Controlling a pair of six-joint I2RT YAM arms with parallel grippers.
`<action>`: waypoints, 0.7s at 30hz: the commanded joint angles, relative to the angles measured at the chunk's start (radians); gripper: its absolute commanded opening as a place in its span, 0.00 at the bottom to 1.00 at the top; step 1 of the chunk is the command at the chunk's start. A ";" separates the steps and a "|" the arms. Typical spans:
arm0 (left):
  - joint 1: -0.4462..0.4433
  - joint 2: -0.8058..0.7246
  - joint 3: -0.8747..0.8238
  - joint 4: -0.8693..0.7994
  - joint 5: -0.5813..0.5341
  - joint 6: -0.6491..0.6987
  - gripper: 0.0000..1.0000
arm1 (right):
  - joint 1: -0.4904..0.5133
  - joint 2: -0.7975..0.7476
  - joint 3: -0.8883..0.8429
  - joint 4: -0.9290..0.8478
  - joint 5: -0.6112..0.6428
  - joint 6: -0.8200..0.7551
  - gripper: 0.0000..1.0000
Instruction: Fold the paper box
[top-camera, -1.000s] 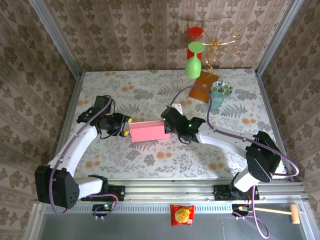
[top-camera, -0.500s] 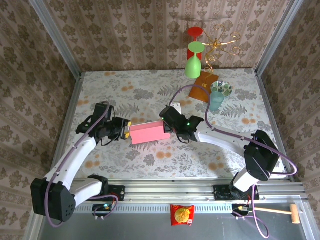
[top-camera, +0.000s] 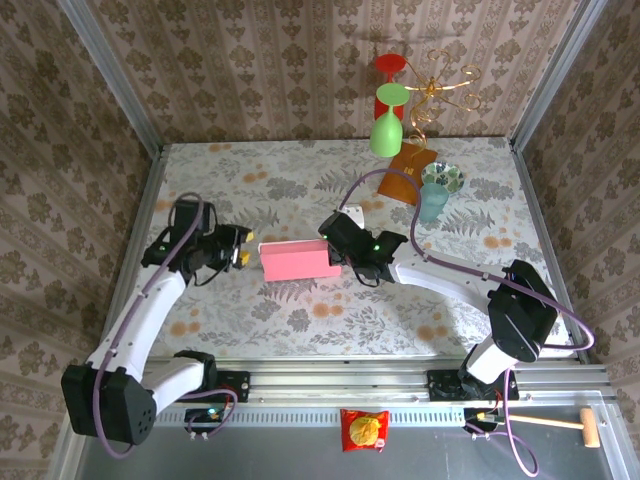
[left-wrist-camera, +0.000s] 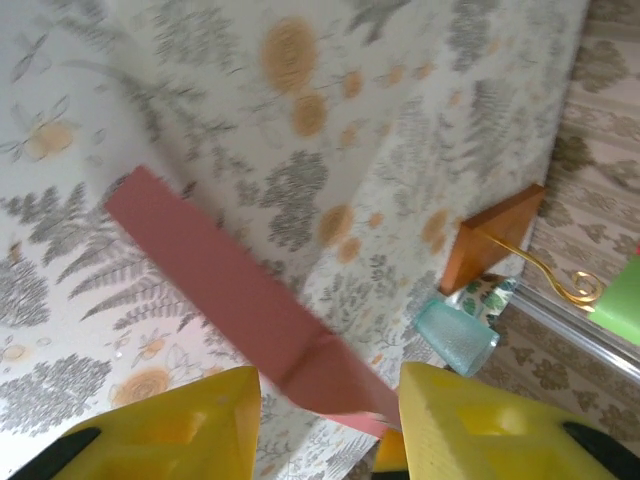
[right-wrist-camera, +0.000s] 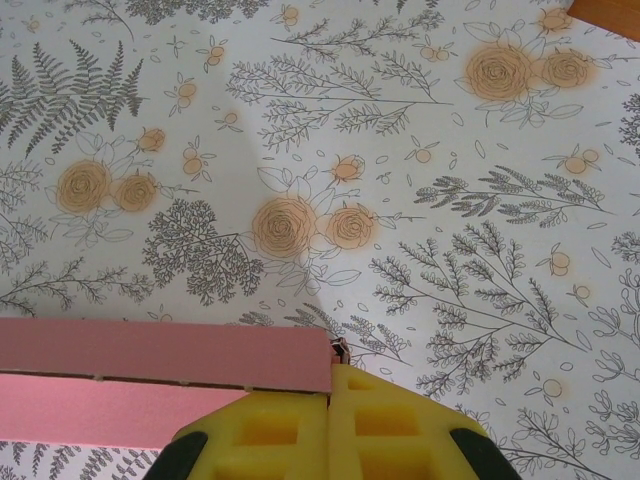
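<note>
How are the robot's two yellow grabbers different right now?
The left gripper has its jaws open; the right gripper has them shut. The left gripper sits just off the left end of the paper box, with a gap showing from above; the right gripper pinches the box's right end. Both are yellow-tipped and face the box.

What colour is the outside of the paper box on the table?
Plain pink, no print. The paper box shows whole and sharpest in the top external view.

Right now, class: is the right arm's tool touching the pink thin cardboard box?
Touching. The right wrist view shows the right tool shut, with the end of the pink thin cardboard box running straight into the seam between its yellow fingers.
</note>
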 joint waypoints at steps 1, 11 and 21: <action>0.002 0.034 0.080 -0.048 0.064 0.194 0.39 | 0.006 0.051 -0.021 -0.148 -0.006 0.021 0.00; -0.030 0.126 0.125 -0.087 0.097 0.255 0.29 | 0.005 0.052 -0.016 -0.148 -0.008 0.021 0.00; -0.020 0.115 0.149 -0.168 0.035 0.280 0.37 | 0.005 0.058 -0.015 -0.146 -0.011 0.021 0.00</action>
